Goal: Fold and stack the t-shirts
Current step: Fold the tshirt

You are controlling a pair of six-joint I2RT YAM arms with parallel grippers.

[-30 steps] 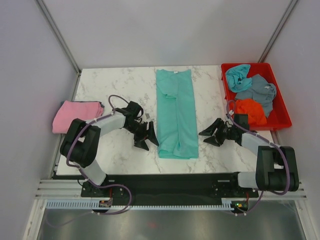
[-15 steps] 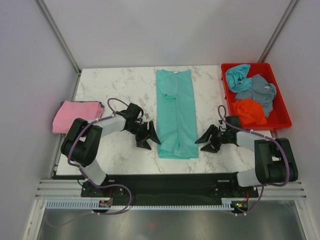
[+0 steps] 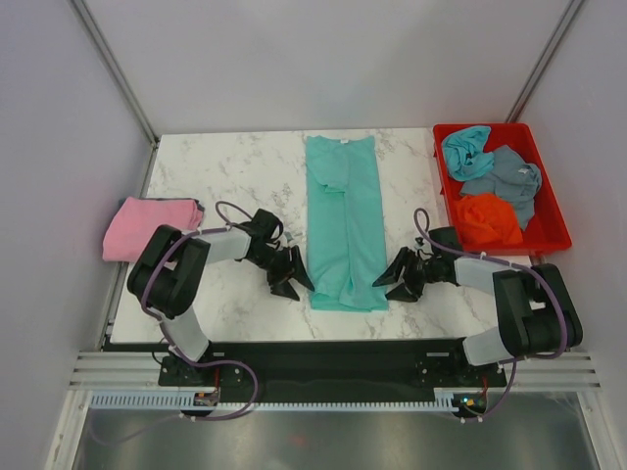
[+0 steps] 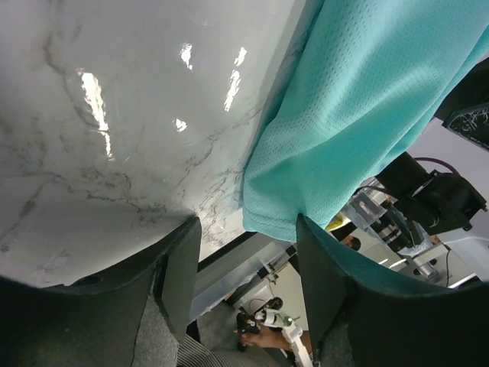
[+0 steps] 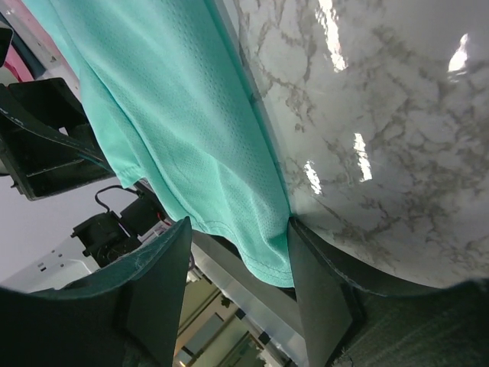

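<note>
A teal-green t-shirt point(image 3: 345, 220) lies folded lengthwise into a long strip down the middle of the marble table. My left gripper point(image 3: 292, 277) is open at its near left corner; the hem corner point(image 4: 279, 214) lies just ahead of the open jaws. My right gripper point(image 3: 390, 280) is open at the near right corner, with the hem point(image 5: 263, 245) between its fingers. A folded pink t-shirt point(image 3: 147, 227) lies at the table's left edge. Light blue point(image 3: 466, 149), grey-blue point(image 3: 509, 181) and orange point(image 3: 489, 217) t-shirts lie crumpled in the tray.
A red plastic tray point(image 3: 551, 225) stands at the back right of the table. The table's near edge point(image 3: 323, 338) runs just behind both grippers. White walls enclose the table on three sides.
Both grippers have moved inward and toward the near edge, closing in on the teal-green t-shirt's near corners. The shirt has not moved.
</note>
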